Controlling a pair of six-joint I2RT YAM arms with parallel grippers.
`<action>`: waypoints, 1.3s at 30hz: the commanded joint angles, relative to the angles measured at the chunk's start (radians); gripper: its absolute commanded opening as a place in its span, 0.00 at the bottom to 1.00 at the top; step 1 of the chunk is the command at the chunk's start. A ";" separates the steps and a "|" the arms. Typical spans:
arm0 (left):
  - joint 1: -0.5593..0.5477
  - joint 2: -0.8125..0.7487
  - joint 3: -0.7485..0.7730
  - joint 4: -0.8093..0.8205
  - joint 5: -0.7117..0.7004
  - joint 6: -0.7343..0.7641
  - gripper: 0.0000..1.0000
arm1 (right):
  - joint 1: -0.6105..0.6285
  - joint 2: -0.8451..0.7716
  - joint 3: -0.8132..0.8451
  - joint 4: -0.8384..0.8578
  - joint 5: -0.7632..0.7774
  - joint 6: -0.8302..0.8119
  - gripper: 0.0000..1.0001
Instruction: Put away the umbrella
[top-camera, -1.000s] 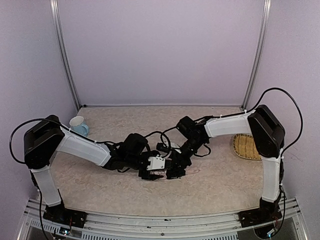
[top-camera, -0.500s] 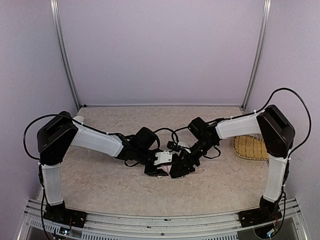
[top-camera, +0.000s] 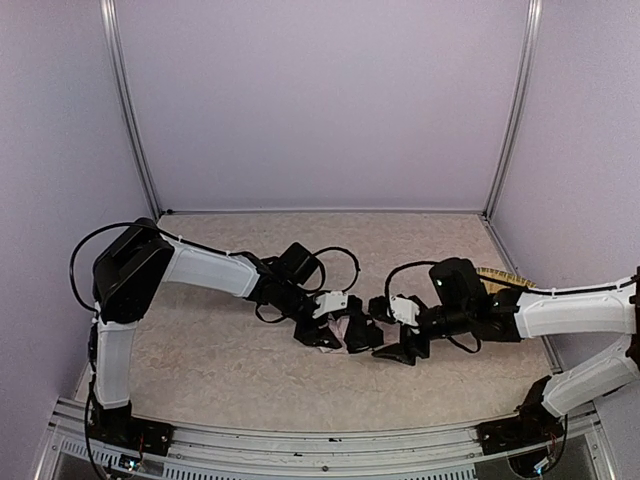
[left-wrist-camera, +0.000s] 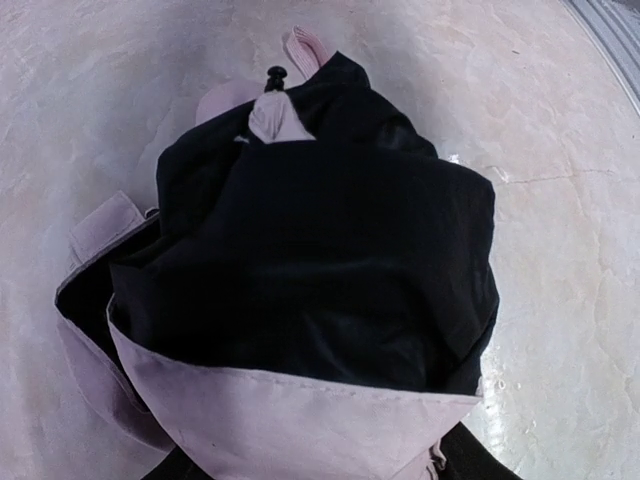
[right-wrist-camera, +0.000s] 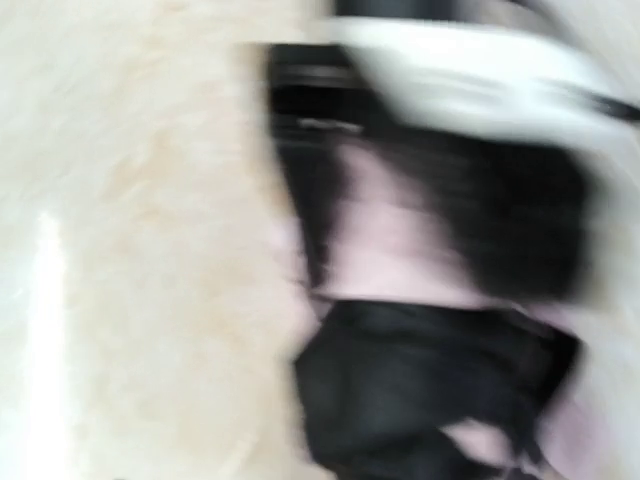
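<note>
The umbrella (top-camera: 356, 333) lies bunched on the table's middle, pale pink outside and black inside. In the left wrist view the umbrella (left-wrist-camera: 320, 230) fills the frame, with a pink hem in front, a small black tip (left-wrist-camera: 274, 74) and a pink strap (left-wrist-camera: 304, 44) at the far end. My left gripper (top-camera: 322, 330) is shut on the bundle's left side, its fingers buried under the fabric. My right gripper (top-camera: 390, 332) stands open just right of the bundle and holds nothing. The right wrist view is blurred and shows the umbrella (right-wrist-camera: 420, 390) close ahead.
A woven straw mat (top-camera: 497, 274) lies at the right, mostly hidden behind my right arm (top-camera: 570, 305), which stretches across the table. Black cables (top-camera: 335, 258) loop above the left wrist. Metal frame posts (top-camera: 512, 110) stand at the back corners.
My right gripper has opened, let go of the umbrella and drawn back to the right as it rose. The left gripper has moved right and closed on the bundle.
</note>
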 joint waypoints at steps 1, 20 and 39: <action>0.006 0.156 0.003 -0.276 -0.019 -0.033 0.45 | 0.126 -0.003 -0.077 0.195 0.253 -0.147 0.81; 0.010 0.195 0.057 -0.369 0.042 0.023 0.44 | 0.219 0.426 0.128 0.209 0.635 -0.435 1.00; 0.088 0.055 -0.034 -0.206 0.139 -0.003 0.61 | 0.159 0.537 0.252 -0.113 0.482 -0.344 0.30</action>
